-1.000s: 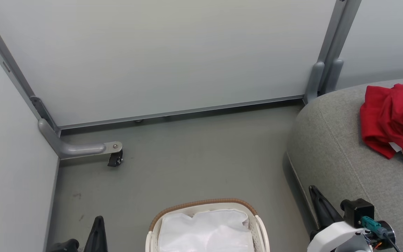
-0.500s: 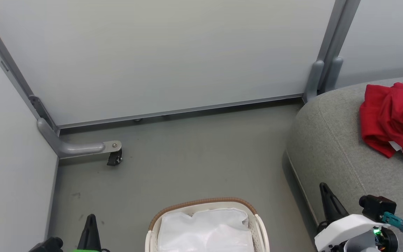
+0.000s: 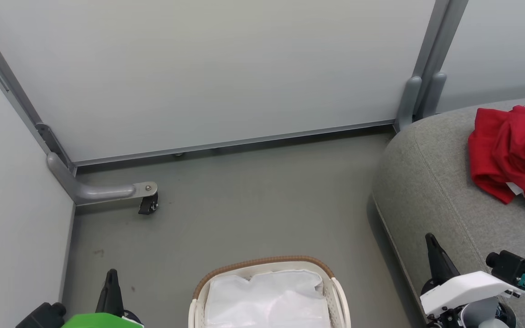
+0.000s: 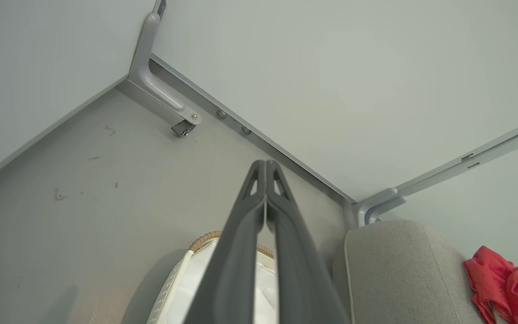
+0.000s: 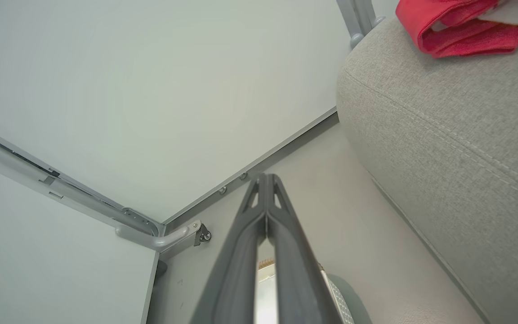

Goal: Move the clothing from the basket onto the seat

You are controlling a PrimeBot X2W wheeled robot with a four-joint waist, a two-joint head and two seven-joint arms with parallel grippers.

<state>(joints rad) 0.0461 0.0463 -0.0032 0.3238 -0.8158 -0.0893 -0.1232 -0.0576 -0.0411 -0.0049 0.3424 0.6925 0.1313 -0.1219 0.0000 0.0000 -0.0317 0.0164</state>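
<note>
**Red clothing heaped on the seat; both pincers closed and empty**

The clothing is seen as a crumpled red heap on top of the seat, at the far right of the scene, where it is cut off by the edge of the head view. White patches show at its near and far edges. Whether one garment or two lie in the heap cannot be told.

The seat is set on the right, with its rounded corner close to the grey post where two pale partition panels meet. The basket is placed on the grey floor, near and central, just left of the seat and apart from it. Its brown woven rim is turned to the far side, and a rumpled white liner is seen inside.

The left pincer is held low at the near left, over the floor and well left of the basket. In the left wrist view its fingers are pressed together at the tips, with nothing gripped between them. The right pincer is held at the near right, over the seat's near edge and well apart from the clothing. In the right wrist view its fingers are likewise closed on each other, and nothing is held.

A castor foot of the left partition stands at the far left of the floor.
</note>
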